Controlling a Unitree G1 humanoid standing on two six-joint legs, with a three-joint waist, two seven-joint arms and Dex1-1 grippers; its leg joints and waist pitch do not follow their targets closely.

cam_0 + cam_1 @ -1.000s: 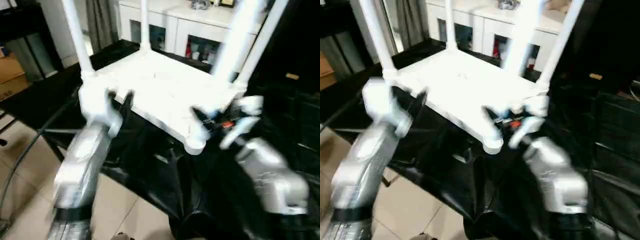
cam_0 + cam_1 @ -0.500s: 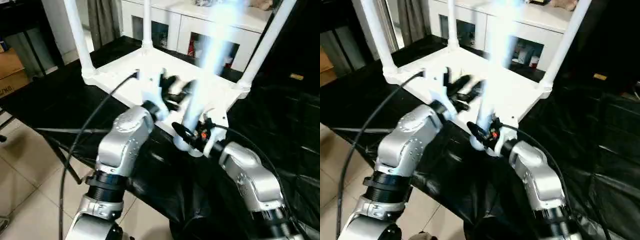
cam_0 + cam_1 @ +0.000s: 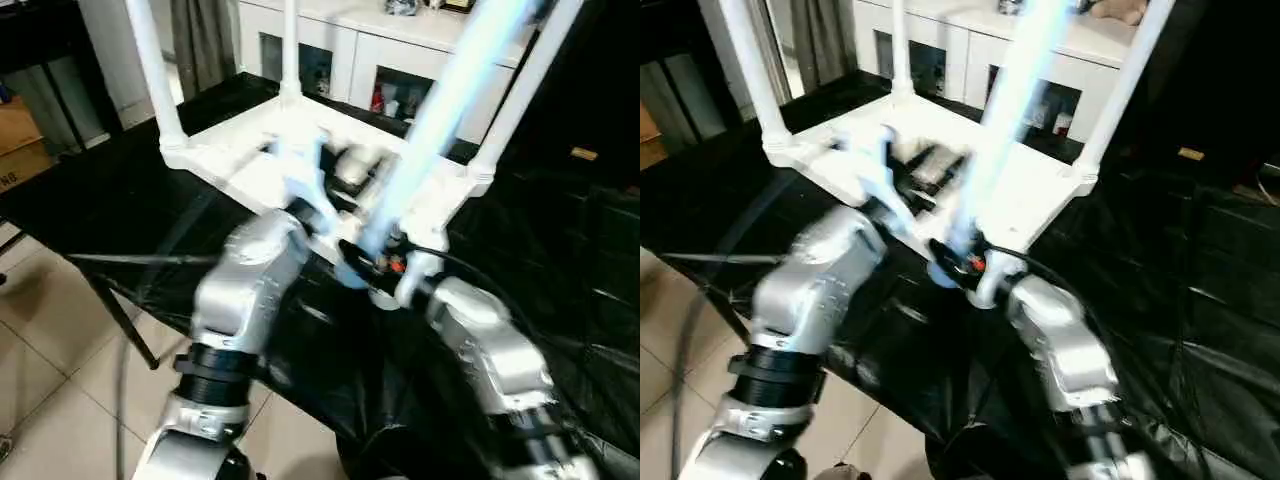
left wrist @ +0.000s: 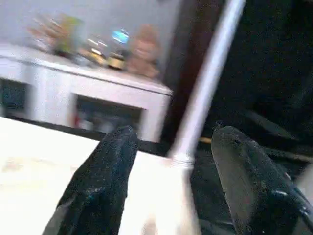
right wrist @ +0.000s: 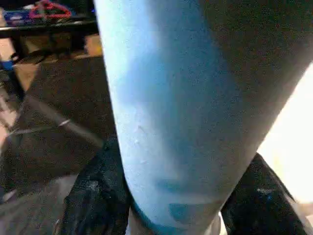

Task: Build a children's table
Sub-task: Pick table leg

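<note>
Now the fourth leg (image 3: pixel 440 110), clamped low down in the right gripper (image 3: pixel 958 262), leans further from upright than half a second ago, its foot at the near corner of the upturned tabletop (image 3: pixel 250 170) on the black-draped table (image 3: pixel 90 200). The left gripper (image 4: pixel 171 166), jaws apart and empty, hovers over the tabletop; three legs stand seated, so likely only this last seating remains.

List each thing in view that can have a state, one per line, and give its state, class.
Tabletop: upside down on the black-covered surface.
Three corner legs: standing upright in their sockets.
Fourth leg: tilted, its lower end at the near corner, gripped.
Right end effector: closed around the fourth leg.
Left end effector: open, over the tabletop, holding nothing.
</note>
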